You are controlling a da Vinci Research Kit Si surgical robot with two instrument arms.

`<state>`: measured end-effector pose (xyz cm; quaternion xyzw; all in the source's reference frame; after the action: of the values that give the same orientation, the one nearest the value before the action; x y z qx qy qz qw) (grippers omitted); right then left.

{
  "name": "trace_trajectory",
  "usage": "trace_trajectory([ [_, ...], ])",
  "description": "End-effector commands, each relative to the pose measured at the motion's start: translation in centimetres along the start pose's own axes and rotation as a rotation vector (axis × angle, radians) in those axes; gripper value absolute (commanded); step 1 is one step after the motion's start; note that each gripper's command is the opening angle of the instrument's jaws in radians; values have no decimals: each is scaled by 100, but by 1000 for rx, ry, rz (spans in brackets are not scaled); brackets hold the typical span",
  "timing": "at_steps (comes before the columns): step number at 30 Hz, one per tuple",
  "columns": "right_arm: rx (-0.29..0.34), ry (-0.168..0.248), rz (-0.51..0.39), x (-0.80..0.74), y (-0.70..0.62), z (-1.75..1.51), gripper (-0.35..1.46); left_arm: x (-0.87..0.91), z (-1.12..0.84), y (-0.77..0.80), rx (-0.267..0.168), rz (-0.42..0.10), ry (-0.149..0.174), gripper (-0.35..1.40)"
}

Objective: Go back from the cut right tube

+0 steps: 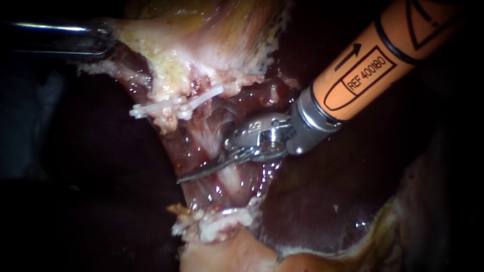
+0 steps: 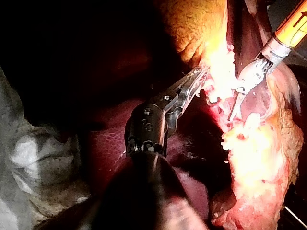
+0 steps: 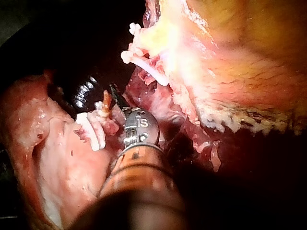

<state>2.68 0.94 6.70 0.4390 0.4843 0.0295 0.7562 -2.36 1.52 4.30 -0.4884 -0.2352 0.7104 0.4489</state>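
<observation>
My right instrument (image 1: 184, 178) comes in from the upper right on an orange shaft (image 3: 139, 177). Its thin curved blades lie together, shut on nothing. They lie across a pale, wet tube (image 1: 228, 177) that runs between two groups of white clips. One clip group (image 1: 174, 106) sits on the upper stump, the other (image 1: 217, 224) on the lower stump. Whether the tube is parted under the blades is hidden. My left instrument (image 1: 108, 43) enters from the upper left. Its jaws (image 2: 201, 73) are shut on the pale fatty tissue (image 1: 201, 45) above the clips, holding it up.
The dark liver (image 1: 322, 201) lies below and to the right of the blades, with a pale fatty edge (image 1: 383, 236) lower right. Darkness fills the left side. In the left wrist view, the right instrument's blade tip (image 2: 232, 114) points down beside bright tissue.
</observation>
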Motion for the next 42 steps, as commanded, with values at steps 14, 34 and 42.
trace_trajectory([
  [14,-218,139,45,12,1,-9,138,-1,1,-2,-1,1,0,-35],
  [34,-649,-103,-80,24,-98,-114,145,-1,-1,-5,1,2,0,-35],
  [42,-667,-122,-65,4,-120,-151,145,-2,0,-6,1,2,0,-35],
])
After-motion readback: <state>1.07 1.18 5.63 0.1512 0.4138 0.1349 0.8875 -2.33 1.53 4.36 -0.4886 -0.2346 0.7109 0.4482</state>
